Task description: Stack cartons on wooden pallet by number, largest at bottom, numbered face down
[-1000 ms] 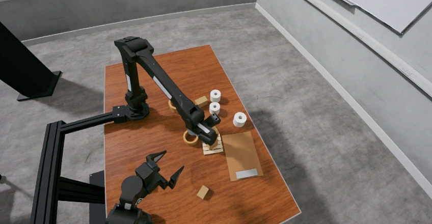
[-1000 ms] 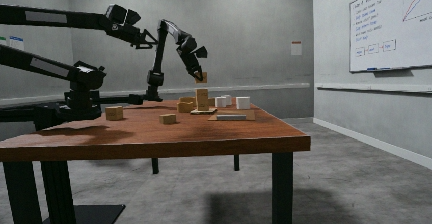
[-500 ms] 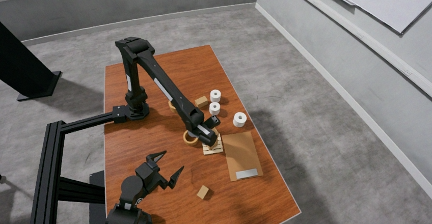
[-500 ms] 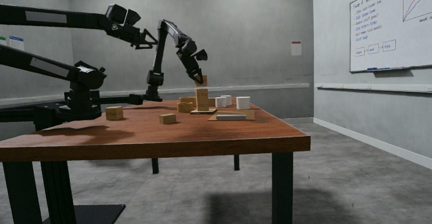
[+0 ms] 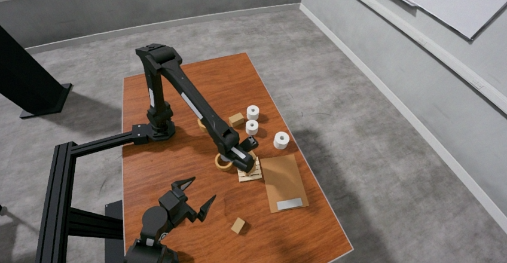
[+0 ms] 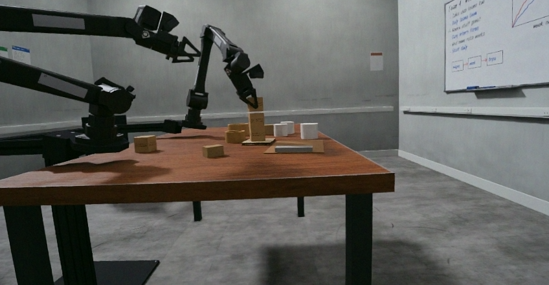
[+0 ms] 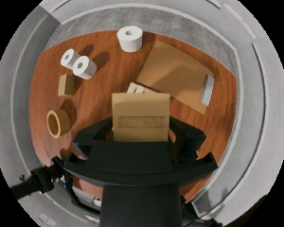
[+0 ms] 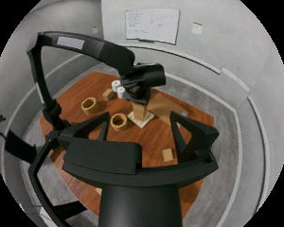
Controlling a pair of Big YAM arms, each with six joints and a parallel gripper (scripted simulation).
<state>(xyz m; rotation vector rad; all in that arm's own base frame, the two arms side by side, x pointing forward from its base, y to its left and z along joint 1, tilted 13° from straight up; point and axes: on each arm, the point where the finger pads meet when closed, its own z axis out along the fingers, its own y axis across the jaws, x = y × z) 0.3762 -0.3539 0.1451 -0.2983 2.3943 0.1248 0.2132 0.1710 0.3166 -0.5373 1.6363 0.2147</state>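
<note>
My left gripper (image 6: 252,103) (image 7: 140,114) is shut on a brown carton (image 6: 259,102) (image 7: 141,106), held level above the column. A narrow light band shows between that carton and the column in the exterior view. The column (image 6: 256,127) (image 8: 139,112) is two cartons, upright on the slatted pallet (image 5: 249,179) (image 6: 246,143). Another carton (image 6: 145,144) stands on the table near the right arm's base. My right gripper (image 5: 205,186) (image 8: 139,114) is open and empty, away from the column. The numbered faces are not visible.
A tan ring (image 5: 223,168) (image 6: 235,137) lies close beside the pallet; a clipboard (image 5: 283,180) lies on its other side. Three white rolls (image 5: 253,114) (image 5: 252,128) (image 5: 281,142) stand farther back. Small oblong blocks (image 5: 238,225) (image 5: 236,119) and another ring (image 8: 90,112) lie around.
</note>
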